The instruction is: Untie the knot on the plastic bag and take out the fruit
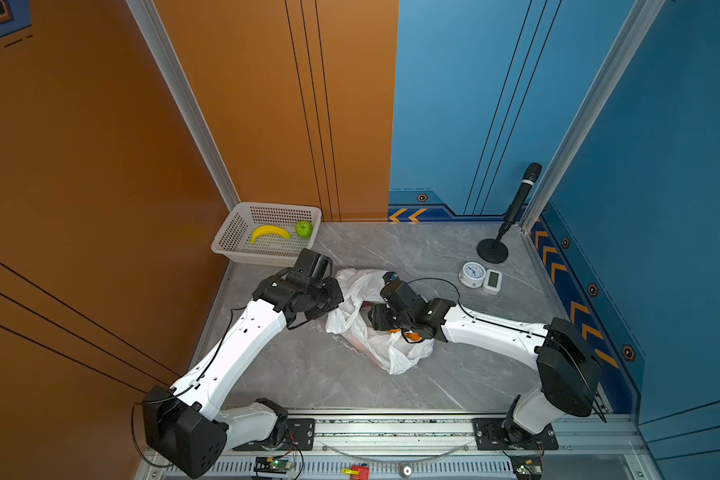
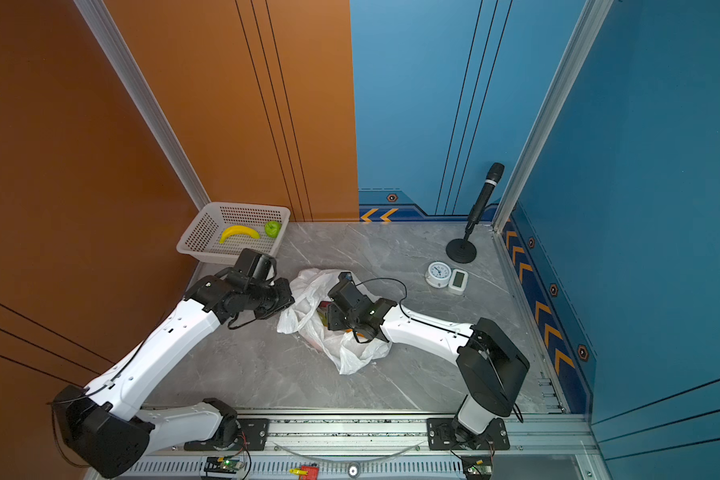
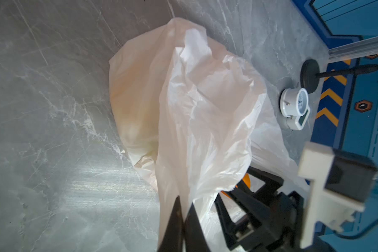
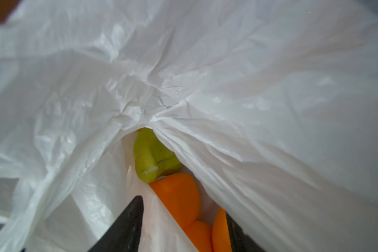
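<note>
The plastic bag [image 1: 395, 353] lies crumpled on the grey table [image 1: 308, 374], about the middle of the frame in both top views, with orange showing through its thin skin.

The left gripper [image 3: 184, 203] comes at it from the left of the frame. Its jaws are pressed together on a fold of plastic at the bag's edge.

The right gripper [image 4: 182, 209] reaches in from the right and sits inside the bag's open mouth, with plastic draped over and around it. Its jaws are spread apart. Orange fruit [image 4: 177, 196] lies between them and just ahead. Deeper in, a yellow-green fruit [image 4: 153, 157] touches the orange one. I cannot tell whether the fingers press on the orange pieces.

Further out, a white mesh basket [image 1: 233, 232] stands at the table's upper left corner, holding a banana [image 1: 270, 233] and a round green fruit [image 1: 304, 228]. The left arm's wrist sits between basket and bag. Toward the right of the frame, apart from the bag, are a small round clock [image 1: 473, 274] and a microphone [image 1: 520, 199] on its stand.
</note>
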Motion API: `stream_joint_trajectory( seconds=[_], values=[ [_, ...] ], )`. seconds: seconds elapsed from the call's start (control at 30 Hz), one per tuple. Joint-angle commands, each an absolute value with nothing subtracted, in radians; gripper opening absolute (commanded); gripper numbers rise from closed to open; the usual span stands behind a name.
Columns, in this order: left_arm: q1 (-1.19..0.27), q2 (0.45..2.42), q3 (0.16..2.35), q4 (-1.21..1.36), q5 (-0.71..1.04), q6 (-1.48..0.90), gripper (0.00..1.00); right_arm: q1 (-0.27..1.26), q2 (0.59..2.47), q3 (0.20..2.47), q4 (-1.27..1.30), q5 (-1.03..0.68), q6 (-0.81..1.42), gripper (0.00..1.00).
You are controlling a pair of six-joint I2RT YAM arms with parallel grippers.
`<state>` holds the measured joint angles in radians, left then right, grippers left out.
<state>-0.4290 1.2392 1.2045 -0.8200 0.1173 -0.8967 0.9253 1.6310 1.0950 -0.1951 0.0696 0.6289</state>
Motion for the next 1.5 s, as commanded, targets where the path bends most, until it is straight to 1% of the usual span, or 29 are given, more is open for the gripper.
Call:
stream_joint_trajectory(
  seconds=[0.0, 0.13, 0.27, 0.37, 0.6, 0.63, 0.77, 0.87, 1.07, 1.3, 1.37, 1.47],
  values=[
    [-0.398, 1.253, 1.264, -0.825, 0.173, -1.036, 0.04, 0.934, 1.634, 1.046, -0.008, 0.169, 0.475, 0.63],
    [-0.376, 1.285, 1.293, -0.819, 0.242, -1.132, 0.04, 0.935, 1.661, 1.037, 0.061, 0.194, 0.364, 0.63],
    [-0.379, 1.307, 1.307, -0.818, 0.264, -1.139, 0.04, 0.932, 1.724, 1.068, 0.097, 0.206, 0.249, 0.64],
    [-0.38, 1.308, 1.309, -0.819, 0.27, -1.137, 0.04, 0.921, 1.783, 1.111, 0.096, 0.197, 0.177, 0.67],
    [-0.347, 1.268, 1.282, -0.821, 0.258, -1.155, 0.04, 0.898, 1.898, 1.223, 0.093, 0.191, 0.109, 0.8],
    [-0.336, 1.259, 1.275, -0.82, 0.257, -1.163, 0.04, 0.897, 1.91, 1.241, 0.086, 0.194, 0.106, 0.83],
    [-0.303, 1.234, 1.262, -0.818, 0.27, -1.17, 0.03, 0.892, 1.966, 1.325, 0.039, 0.218, 0.093, 1.0],
    [-0.294, 1.238, 1.263, -0.818, 0.282, -1.153, 0.04, 0.883, 2.022, 1.392, 0.01, 0.234, 0.086, 1.0],
    [-0.29, 1.243, 1.25, -0.819, 0.297, -1.132, 0.03, 0.855, 2.143, 1.532, -0.127, 0.19, 0.121, 1.0],
    [-0.269, 1.245, 1.24, -0.818, 0.293, -1.121, 0.04, 0.844, 2.188, 1.554, -0.211, 0.137, 0.151, 1.0],
    [-0.268, 1.255, 1.241, -0.819, 0.294, -1.116, 0.03, 0.839, 2.187, 1.557, -0.221, 0.124, 0.155, 0.96],
    [-0.267, 1.269, 1.244, -0.818, 0.295, -1.108, 0.04, 0.832, 2.167, 1.555, -0.23, 0.087, 0.155, 0.82]
  ],
)
